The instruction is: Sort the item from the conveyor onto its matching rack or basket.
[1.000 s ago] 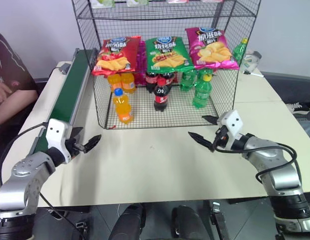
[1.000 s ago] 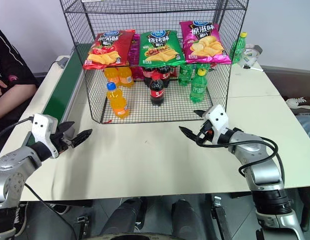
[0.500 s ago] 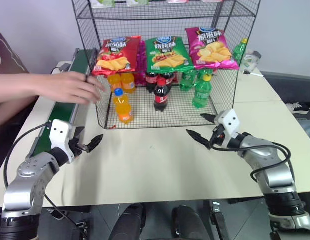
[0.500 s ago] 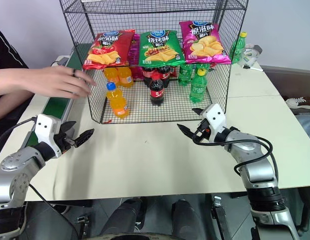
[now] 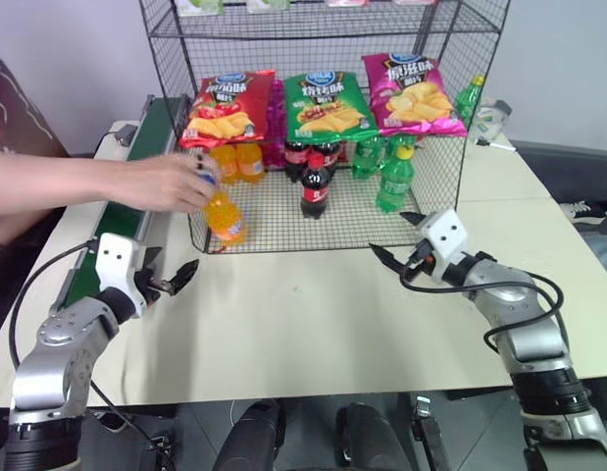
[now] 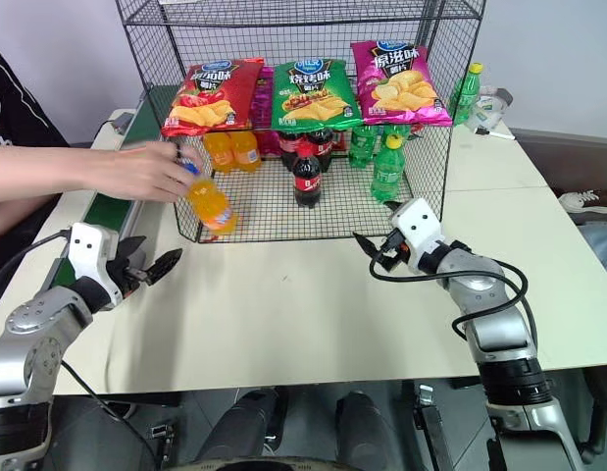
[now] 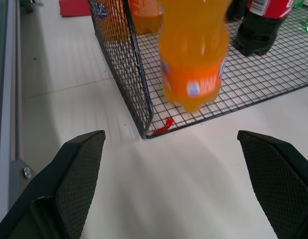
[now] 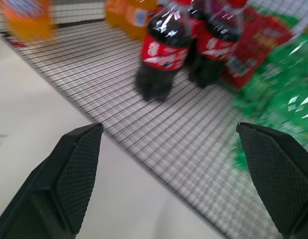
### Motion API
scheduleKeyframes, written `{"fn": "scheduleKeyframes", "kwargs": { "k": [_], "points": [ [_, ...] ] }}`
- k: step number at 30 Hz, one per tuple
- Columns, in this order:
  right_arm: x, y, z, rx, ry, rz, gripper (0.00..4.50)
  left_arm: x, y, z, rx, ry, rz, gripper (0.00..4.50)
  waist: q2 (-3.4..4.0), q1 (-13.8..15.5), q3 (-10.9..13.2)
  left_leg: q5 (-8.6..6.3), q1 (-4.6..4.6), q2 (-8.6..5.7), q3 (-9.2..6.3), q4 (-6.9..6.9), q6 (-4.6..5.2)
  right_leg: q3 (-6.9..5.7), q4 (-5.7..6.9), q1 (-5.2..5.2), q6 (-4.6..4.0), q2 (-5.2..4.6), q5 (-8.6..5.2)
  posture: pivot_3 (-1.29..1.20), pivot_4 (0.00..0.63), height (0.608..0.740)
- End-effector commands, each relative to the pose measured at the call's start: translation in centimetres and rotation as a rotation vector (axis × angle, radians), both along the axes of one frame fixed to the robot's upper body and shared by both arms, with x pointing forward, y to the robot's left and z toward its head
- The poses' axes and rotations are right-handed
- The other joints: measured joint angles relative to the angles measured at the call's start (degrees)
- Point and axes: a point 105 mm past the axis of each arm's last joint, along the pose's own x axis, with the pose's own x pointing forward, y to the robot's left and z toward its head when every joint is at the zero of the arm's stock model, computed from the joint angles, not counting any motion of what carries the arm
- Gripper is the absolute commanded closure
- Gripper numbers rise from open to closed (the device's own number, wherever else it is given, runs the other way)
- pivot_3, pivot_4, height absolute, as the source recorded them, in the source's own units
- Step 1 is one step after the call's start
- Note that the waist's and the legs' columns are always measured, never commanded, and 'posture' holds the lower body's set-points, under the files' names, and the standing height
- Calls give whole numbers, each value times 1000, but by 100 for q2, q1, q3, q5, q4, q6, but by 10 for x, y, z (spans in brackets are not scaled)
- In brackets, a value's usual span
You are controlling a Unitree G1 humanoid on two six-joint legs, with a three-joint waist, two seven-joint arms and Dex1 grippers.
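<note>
The item, an orange soda bottle (image 5: 223, 214) with a blue cap, is tilted in a person's hand (image 5: 171, 182) at the front left corner of the rack (image 5: 313, 232), a tall black wire cage. In the left wrist view the bottle (image 7: 193, 64) hangs just above the mesh floor. The conveyor (image 5: 149, 137) with its green belt runs along the table's left side, under the person's arm. My left gripper (image 5: 172, 274) stands open near the conveyor's near end, left of the bottle. My right gripper (image 5: 391, 235) stands open and empty before the rack's right front.
Cola bottles (image 5: 315, 188) and green bottles (image 5: 394, 179) stand on the rack's floor, and more orange bottles (image 5: 236, 160) stand behind. Red, green and pink crisp bags (image 5: 328, 103) lie on the tier above. One green bottle (image 5: 469, 96) stands outside at the back right.
The person's hand has reached from the left across the conveyor, taken the front orange bottle and tipped it leftward. My right gripper has edged towards the rack. My left gripper has stayed put.
</note>
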Motion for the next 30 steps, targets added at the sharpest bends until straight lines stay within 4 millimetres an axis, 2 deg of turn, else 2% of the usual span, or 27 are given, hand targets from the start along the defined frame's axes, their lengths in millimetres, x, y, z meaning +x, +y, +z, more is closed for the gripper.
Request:
{"fn": "scheduleKeyframes", "kwargs": {
  "k": [1, 12, 17, 25, 30],
  "points": [
    [5, -1, 16, 72, -57, -12, 0, -1, 8, 13, 15, -54, 30, 53, 0, -10, 0, 0, 0, 0, 0, 0, 0, 0, 0, 0, 0, 0, 0, 0, 150, 740],
    [9, 2, 14, 88, -15, 15, 0, -7, 14, 15, 22, -63, 68, 53, 1, 4, 0, 0, 0, 0, 0, 1, 0, 0, 0, 1, -1, 0, -1, 0, 150, 740],
    [7, 9, 15, 114, -3, 48, 0, -5, 18, 17, 20, -77, 88, 53, 1, -4, 0, 0, 0, 0, 0, 0, 0, 0, 1, -1, -1, 1, 0, 0, 150, 740],
    [5, 19, 14, 119, 2, 79, 0, 1, 39, 28, 30, -141, 200, 53, 1, -4, 1, 0, 0, 0, 0, 0, 0, 0, 1, -1, 0, 1, 0, 0, 150, 740],
    [4, 23, 15, 128, -2, 89, 0, 0, 47, 27, 38, -139, 247, 53, 1, -5, 0, 0, 0, 0, 0, 0, 0, 0, 1, -1, 11, 1, 6, 0, 150, 740]
  ]
}}
